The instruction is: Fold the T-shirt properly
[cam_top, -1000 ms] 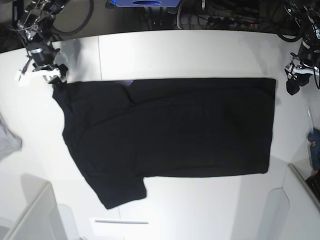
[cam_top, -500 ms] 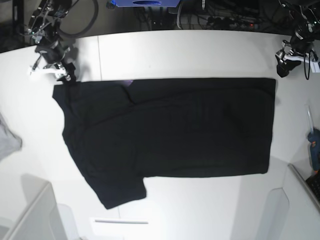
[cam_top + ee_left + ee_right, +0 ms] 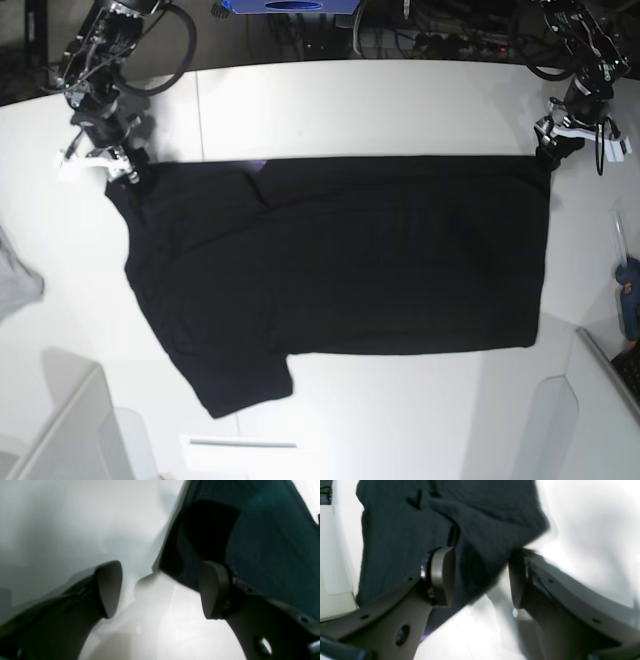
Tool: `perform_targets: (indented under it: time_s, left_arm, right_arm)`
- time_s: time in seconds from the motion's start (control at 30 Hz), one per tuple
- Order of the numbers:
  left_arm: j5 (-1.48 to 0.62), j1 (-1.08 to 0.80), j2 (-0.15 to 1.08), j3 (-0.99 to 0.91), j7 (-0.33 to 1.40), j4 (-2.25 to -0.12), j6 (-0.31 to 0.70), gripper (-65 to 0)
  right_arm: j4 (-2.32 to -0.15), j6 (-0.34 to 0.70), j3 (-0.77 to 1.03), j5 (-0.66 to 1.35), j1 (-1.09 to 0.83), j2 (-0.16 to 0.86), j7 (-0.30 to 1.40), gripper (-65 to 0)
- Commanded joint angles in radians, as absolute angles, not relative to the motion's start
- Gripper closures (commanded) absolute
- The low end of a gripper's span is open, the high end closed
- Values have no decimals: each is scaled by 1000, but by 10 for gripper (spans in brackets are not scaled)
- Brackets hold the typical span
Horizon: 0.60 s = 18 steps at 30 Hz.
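Both arms have closed in on the T-shirt (image 3: 340,255), which lies flat mid-table. Left gripper (image 3: 552,150) straddles the far-right hem corner, right gripper (image 3: 125,170) the far-left sleeve; jaws spread, nothing pinched — likely lining up a fold.

Both hands spread wide — left hand (image 3: 160,590), right hand (image 3: 482,577).

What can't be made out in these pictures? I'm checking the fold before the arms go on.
- Base view: whether the large black cloth T-shirt is one layer or already folded; the black hides its seams. Only a purple sliver shows at the far edge.
- Base view: small light grey cloth, cut off by the left edge.
- Right wrist view: right end effector open over the hem; motion blur hides any contact.
- Left wrist view: left end effector open; most of the shirt lies outside the frame.
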<state>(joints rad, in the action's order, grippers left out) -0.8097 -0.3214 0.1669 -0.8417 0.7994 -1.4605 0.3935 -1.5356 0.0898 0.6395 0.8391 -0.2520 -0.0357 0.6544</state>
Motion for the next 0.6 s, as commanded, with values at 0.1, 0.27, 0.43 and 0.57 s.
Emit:
perform_targets:
  time_s: [0.1, 0.27, 0.43, 0.57]
  left_arm:
    - [-802, -308, 177, -843, 816, -1437, 384, -462]
    - [-802, -285, 177, -843, 816, -1419, 384, -462]
    - [-802, -265, 177, -843, 816, -1380, 383, -438]
    - [-802, -265, 180, -812, 816, -1377, 381, -332]
  right_arm:
    - [-1537, 84, 638, 829, -259, -31, 671, -324]
    - [-1537, 84, 636, 829, -255, -31, 671, -323]
    - [-1540, 84, 638, 829, -254, -31, 671, -323]
    - [-1540, 84, 641, 829, -254, -31, 671, -323]
